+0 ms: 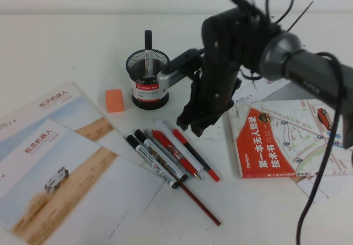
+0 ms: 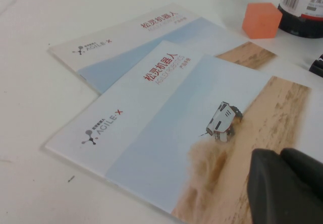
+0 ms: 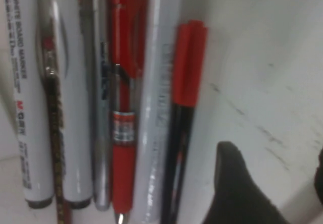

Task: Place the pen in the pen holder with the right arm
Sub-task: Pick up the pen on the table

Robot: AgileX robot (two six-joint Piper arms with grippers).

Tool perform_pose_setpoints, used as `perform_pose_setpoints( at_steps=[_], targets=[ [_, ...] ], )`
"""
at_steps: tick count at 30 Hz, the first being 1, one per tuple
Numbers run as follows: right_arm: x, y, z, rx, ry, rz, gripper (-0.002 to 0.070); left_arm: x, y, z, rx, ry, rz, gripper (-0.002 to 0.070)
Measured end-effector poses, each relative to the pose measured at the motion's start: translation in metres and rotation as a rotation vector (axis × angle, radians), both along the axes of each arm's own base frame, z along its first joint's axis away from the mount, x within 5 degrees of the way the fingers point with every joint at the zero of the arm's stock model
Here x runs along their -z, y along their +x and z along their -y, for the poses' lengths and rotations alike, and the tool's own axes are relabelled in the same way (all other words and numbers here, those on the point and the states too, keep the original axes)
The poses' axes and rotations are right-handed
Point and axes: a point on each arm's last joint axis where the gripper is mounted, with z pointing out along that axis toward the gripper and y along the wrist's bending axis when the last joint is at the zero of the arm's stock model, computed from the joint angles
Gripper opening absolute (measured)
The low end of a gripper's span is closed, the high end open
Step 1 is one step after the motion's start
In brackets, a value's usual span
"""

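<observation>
Okay, I'm hovering the right gripper (image 1: 193, 124), jaws released, over the pen (image 1: 194, 154) lying mid-frame on the counter (image 1: 66, 41); the pen holder (image 1: 148, 78) is sitting upper-centre. Left gripper (image 2: 285, 186): closed, empty.

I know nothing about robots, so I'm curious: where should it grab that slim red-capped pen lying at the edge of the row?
Probably the black barrel mid-length, coming straight down. The pen lies flat, outermost in the row, with bare table on its far side for one finger. The right gripper hovers above; the left gripper is parked out of the high view.

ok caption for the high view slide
Right tool poised over the pen, pen holder behind; left tool parked out of view.
</observation>
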Motion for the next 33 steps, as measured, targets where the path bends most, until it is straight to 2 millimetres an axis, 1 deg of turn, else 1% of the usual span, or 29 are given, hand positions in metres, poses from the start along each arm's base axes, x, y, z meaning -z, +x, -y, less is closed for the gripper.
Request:
perform_pose_setpoints(
  at_steps=[7, 11, 16, 21, 24, 30, 31, 33],
  targets=[
    [0.025, -0.006, -0.017, -0.06, -0.034, -0.041, 0.0308, 0.0, 0.0, 0.0, 0.0, 0.0, 0.0, -0.0001],
    [0.034, -0.007, -0.02, -0.073, -0.045, -0.055, 0.0308, 0.0, 0.0, 0.0, 0.0, 0.0, 0.0, -0.0001],
    [0.039, -0.008, -0.024, -0.095, -0.054, -0.063, 0.0308, 0.0, 0.0, 0.0, 0.0, 0.0, 0.0, -0.0001],
    [0.039, -0.012, -0.029, -0.111, -0.052, -0.062, 0.03, 0.0, 0.0, 0.0, 0.0, 0.0, 0.0, -0.0001],
    [0.039, -0.013, -0.031, -0.119, -0.056, -0.059, 0.0254, 0.0, 0.0, 0.0, 0.0, 0.0, 0.0, -0.0001],
    [0.039, -0.012, -0.03, -0.122, -0.071, -0.05, 0.0084, 0.0, 0.0, 0.0, 0.0, 0.0, 0.0, -0.0001],
    [0.039, -0.011, -0.03, -0.123, -0.075, -0.046, 0.0064, 0.0, 0.0, 0.0, 0.0, 0.0, 0.0, -0.0001],
    [0.039, -0.011, -0.03, -0.123, -0.075, -0.047, 0.0056, 0.0, 0.0, 0.0, 0.0, 0.0, 0.0, -0.0001]
  ],
)
